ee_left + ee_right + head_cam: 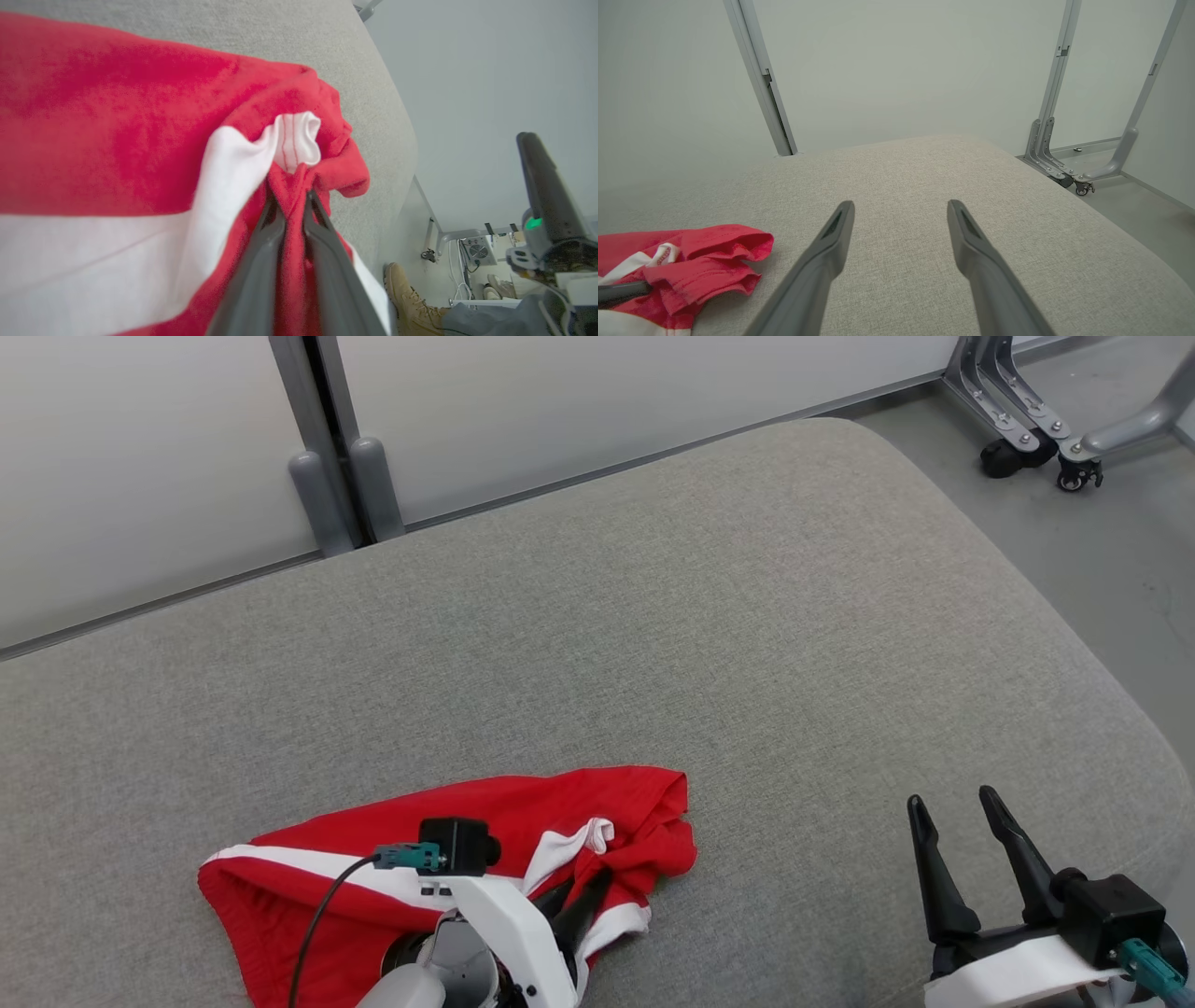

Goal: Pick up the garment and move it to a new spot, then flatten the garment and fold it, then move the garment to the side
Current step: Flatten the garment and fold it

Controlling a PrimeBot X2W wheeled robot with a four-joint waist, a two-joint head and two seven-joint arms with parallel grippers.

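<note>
The garment (523, 812) is red with white stripes and lies crumpled on the grey cushion (709, 635) at the lower left of the head view. My left gripper (581, 889) is down on its right part, fingers shut on a bunched red fold. The left wrist view shows that fold of the garment (292, 219) pinched between the two dark fingers, just below a white cuff. My right gripper (950, 808) hovers open over bare cushion to the right, well apart from the cloth. In the right wrist view the garment (705, 254) sits at the lower left, beside the open right gripper (900, 213).
The cushion's rounded right edge (1102, 653) drops to a grey floor. Panel walls with metal posts (336, 495) stand behind. A wheeled metal frame (1036, 439) is at the far right. A person's tan boot (411, 298) rests on the floor.
</note>
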